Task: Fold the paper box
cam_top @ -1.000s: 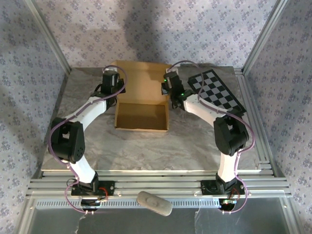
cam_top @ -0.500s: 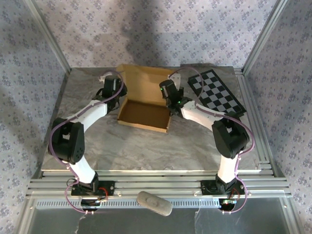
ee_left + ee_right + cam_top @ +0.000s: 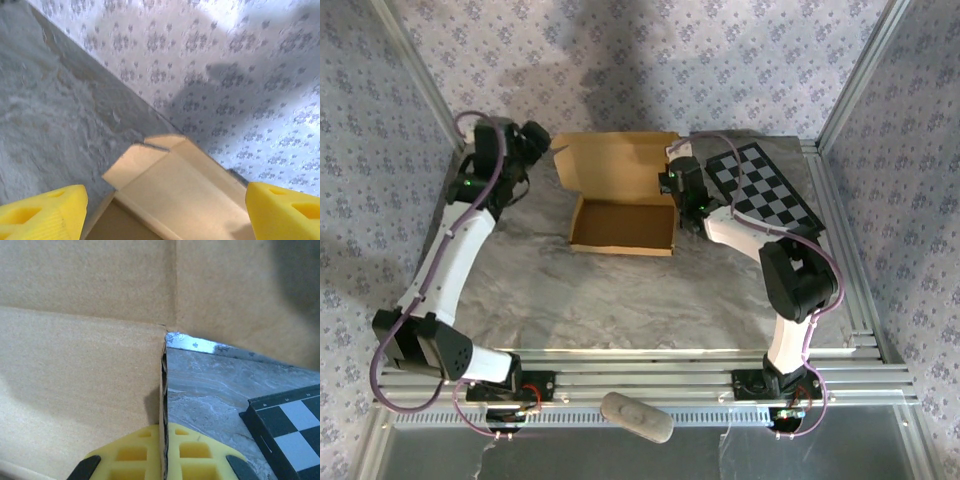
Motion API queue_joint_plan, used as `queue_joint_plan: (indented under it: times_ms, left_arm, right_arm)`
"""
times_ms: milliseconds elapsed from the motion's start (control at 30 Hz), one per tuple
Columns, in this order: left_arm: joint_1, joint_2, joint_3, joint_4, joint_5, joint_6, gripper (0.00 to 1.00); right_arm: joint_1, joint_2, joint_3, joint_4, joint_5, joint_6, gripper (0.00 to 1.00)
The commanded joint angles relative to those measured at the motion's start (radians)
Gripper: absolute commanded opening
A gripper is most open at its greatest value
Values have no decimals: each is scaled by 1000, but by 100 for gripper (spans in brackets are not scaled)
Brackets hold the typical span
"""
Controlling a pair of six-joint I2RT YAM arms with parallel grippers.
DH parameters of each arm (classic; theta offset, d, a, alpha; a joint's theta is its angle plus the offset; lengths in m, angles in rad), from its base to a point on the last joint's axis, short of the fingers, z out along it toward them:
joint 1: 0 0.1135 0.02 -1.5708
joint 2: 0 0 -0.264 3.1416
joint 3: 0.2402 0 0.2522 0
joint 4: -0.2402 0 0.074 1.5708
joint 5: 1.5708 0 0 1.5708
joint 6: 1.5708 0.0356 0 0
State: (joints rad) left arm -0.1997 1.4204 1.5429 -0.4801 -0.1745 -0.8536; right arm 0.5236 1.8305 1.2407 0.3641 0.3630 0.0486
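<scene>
Top external: right gripper (image 3: 676,188) clamps the paper box (image 3: 620,182) wall (3 o'clock side); left gripper (image 3: 542,142), jaws apart, sits off its 10 o'clock corner.

The top external camera sits high above and behind the arm bases, looking down and forward from a distance over the whole marble table (image 3: 620,300), the paper box (image 3: 620,185) and the checkerboard panel (image 3: 765,190). The left wrist camera, raised near the table's far-left corner, looks obliquely across toward the patterned wall (image 3: 225,60) behind the box, with the box's lid corner low in its frame (the overhead view shows it too). The right wrist camera is nearly against the box's right wall, facing along it. It shares box, table and checkerboard corner with the overhead view.
</scene>
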Motion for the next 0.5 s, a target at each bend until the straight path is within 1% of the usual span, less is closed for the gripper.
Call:
queue_joint_plan:
  times_ms: [0, 100, 133, 200, 300, 467]
  left_arm:
    - [76, 154, 187, -133, 120, 212, 77]
    - [107, 300, 360, -193, 194, 487, 80]
    - [109, 335, 388, -192, 210, 576, 82]
    - [115, 384, 402, -161, 270, 674, 84]
    - [119, 471, 482, -126, 347, 688, 86]
    - [118, 629, 624, -129, 397, 593, 89]
  right_arm:
    - [-39, -14, -18, 47, -118, -49, 0]
    - [-72, -13, -18, 41, -239, -86, 0]
    - [-85, -11, -17, 37, -277, -92, 0]
    - [-106, -7, -7, 24, -341, -105, 0]
    - [-123, 5, 15, -7, -399, -130, 0]
    - [-126, 25, 36, -34, -433, -156, 0]
